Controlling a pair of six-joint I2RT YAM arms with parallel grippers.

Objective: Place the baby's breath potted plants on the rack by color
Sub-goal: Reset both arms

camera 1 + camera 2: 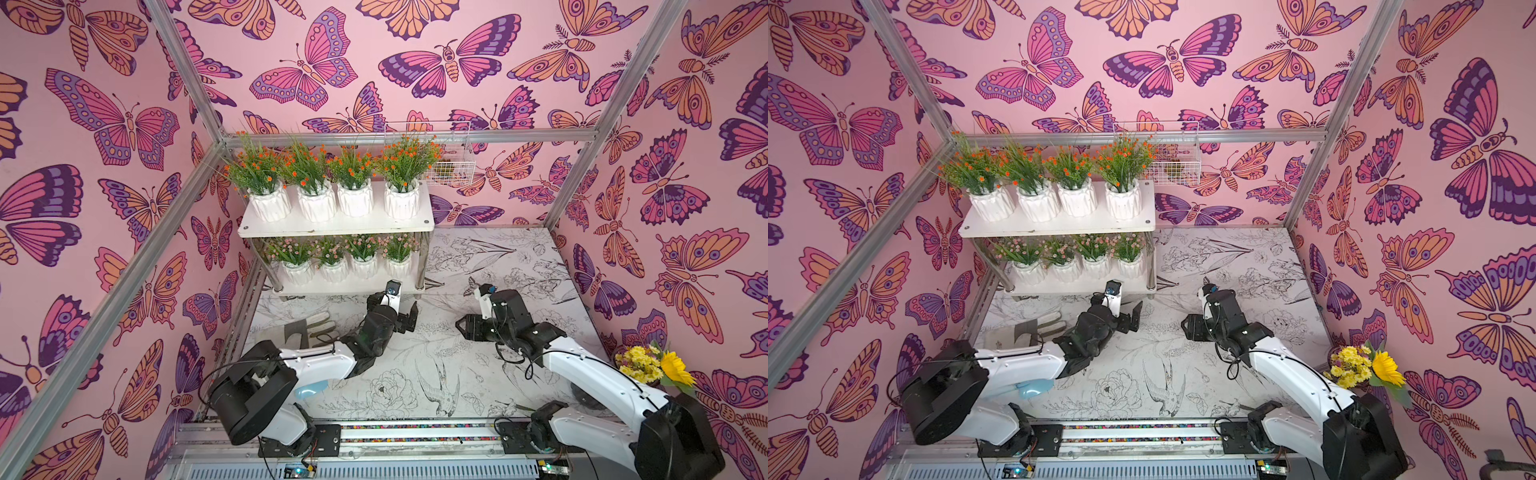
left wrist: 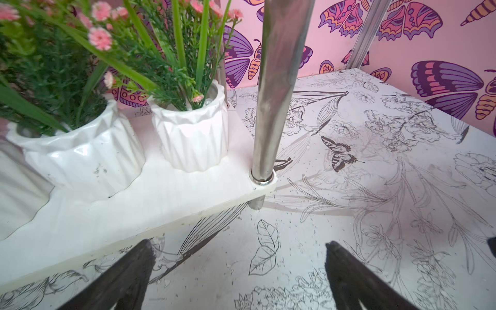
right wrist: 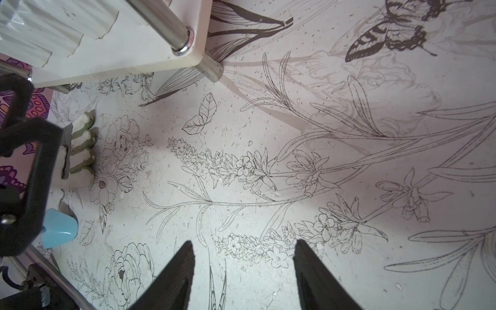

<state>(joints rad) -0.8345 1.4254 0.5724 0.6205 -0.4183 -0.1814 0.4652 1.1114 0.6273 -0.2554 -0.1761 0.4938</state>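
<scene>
The white two-tier rack (image 1: pixel 336 226) stands at the back left of the table in both top views. Several baby's breath potted plants with orange flowers (image 1: pixel 353 195) fill its upper tier. Several pink ones (image 1: pixel 332 266) fill the lower tier. The left wrist view shows two of the pink plants in white ribbed pots (image 2: pixel 190 139) beside a shiny rack leg (image 2: pixel 271 107). My left gripper (image 1: pixel 409 318) (image 2: pixel 240 244) hangs open and empty just in front of the rack's right end. My right gripper (image 1: pixel 463 328) (image 3: pixel 244 241) is open over bare table, holding nothing.
A gardening glove (image 1: pixel 307 328) lies on the table left of my left arm. A yellow sunflower bunch (image 1: pixel 656 365) sits at the right edge. A white wire basket (image 1: pixel 449 162) hangs on the back wall. A light blue object (image 3: pixel 57 230) lies under my left arm.
</scene>
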